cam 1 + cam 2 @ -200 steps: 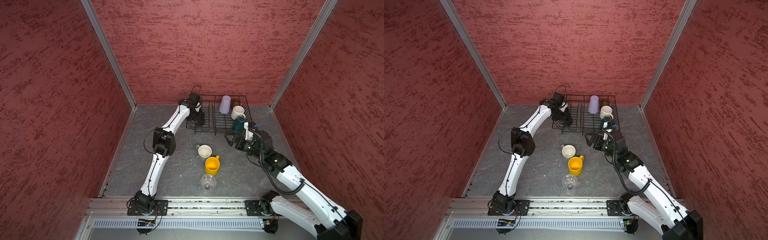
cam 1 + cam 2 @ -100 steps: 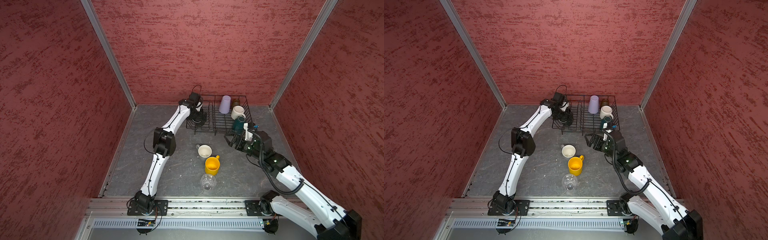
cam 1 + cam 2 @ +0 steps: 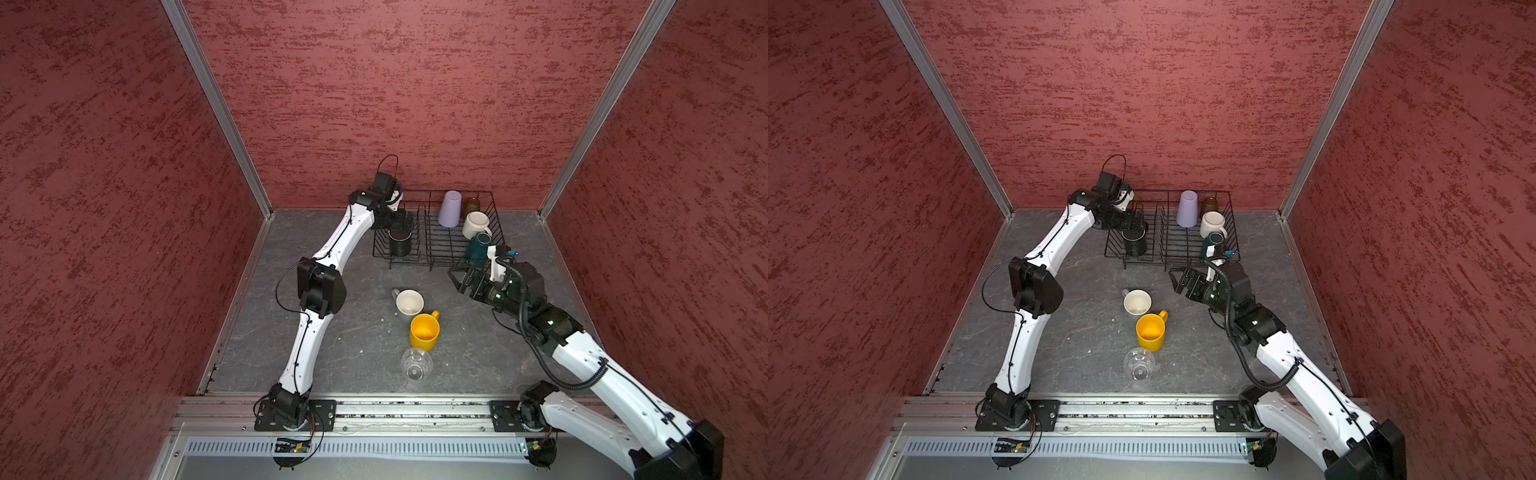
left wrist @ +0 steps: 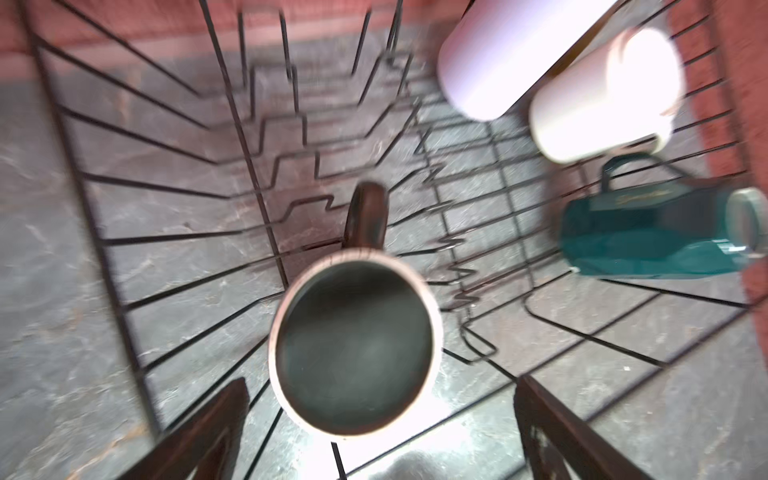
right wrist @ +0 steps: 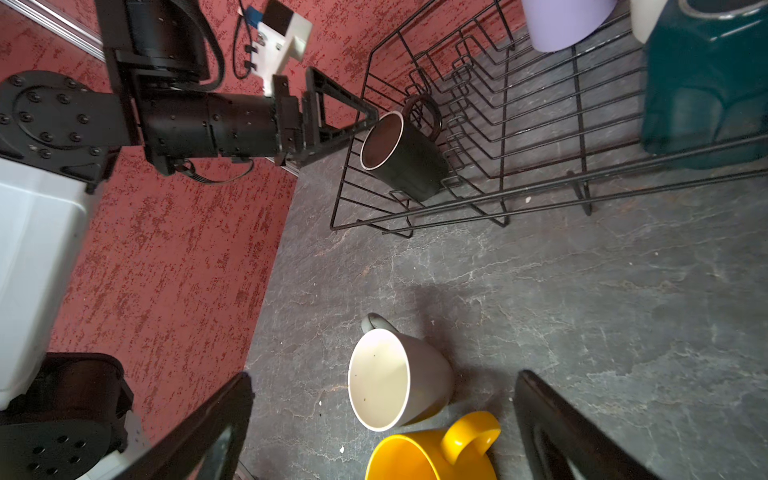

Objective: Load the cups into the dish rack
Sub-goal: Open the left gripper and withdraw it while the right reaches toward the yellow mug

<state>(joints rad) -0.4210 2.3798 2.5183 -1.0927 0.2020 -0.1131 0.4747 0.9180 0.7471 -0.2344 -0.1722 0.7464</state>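
The black wire dish rack (image 3: 440, 253) stands by the back wall. At its left end the black mug (image 3: 400, 243) (image 4: 355, 349) stands upright. My left gripper (image 3: 401, 222) (image 4: 382, 384) hangs open just above that mug, its fingers apart from the rim. At the rack's right end are the lilac tumbler (image 3: 451, 208), amber glass (image 3: 472, 205), white mug (image 3: 475, 225) and teal mug (image 3: 478, 249). On the floor stand the grey mug (image 3: 409, 302) (image 5: 395, 386), yellow mug (image 3: 424, 331) and clear glass (image 3: 416, 363). My right gripper (image 3: 463, 280) (image 5: 384, 377) is open and empty, facing the grey mug.
Red textured walls close in the grey stone floor (image 3: 332, 332) on three sides. A metal rail (image 3: 395, 409) with both arm bases runs along the front edge. The rack's upright prongs (image 4: 291, 166) rise beside the black mug.
My left gripper's jaws have widened and let go of the black mug, which now stands in the rack. The right arm has barely shifted.
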